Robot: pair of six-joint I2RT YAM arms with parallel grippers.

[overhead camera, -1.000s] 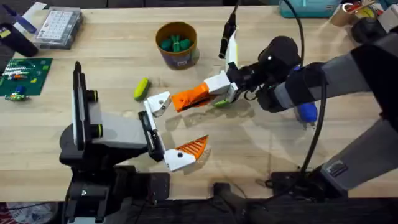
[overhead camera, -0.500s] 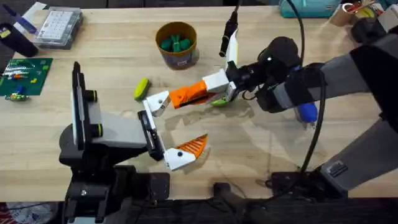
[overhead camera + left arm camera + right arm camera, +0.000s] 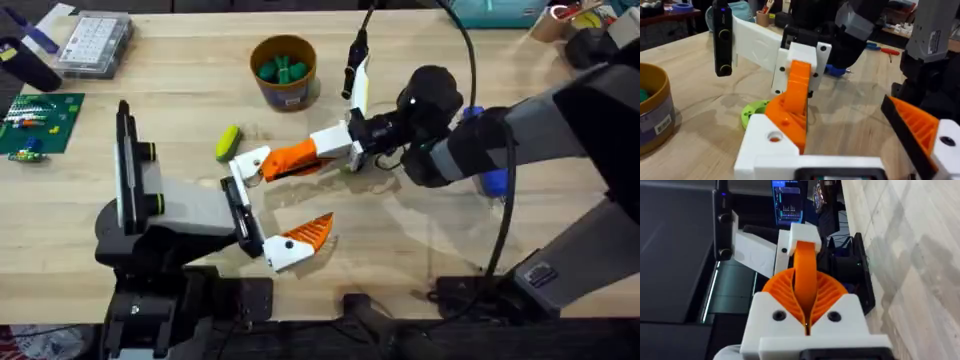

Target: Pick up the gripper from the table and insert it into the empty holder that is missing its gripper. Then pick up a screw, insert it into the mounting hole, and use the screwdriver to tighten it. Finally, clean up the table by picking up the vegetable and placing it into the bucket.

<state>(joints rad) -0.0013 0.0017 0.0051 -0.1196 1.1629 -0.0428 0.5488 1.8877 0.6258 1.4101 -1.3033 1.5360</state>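
- Pushing the loose gripper (image 3: 295,155) on while it lies at an angle to the holder (image 3: 252,163) could jam it. Its orange tip is at the white bracket, and its orange shank sits in the right gripper (image 3: 362,135), off the bench (image 3: 420,250).
- The right gripper is clamped on the piece's smooth orange shank between ribbed pads (image 3: 777,287). A sideways load at the bracket might twist the piece in that hold or let it slip.
- The holder belongs to the left gripper (image 3: 265,205), and that gripper is apart. A hard push could shove it aside and spoil the alignment.
- If the piece seats short, the mounting hole (image 3: 774,136) may not line up for the screw.
- The vegetable (image 3: 228,141) lies just beside the holder, short of the bucket (image 3: 285,70). A wide correction could knock it away.
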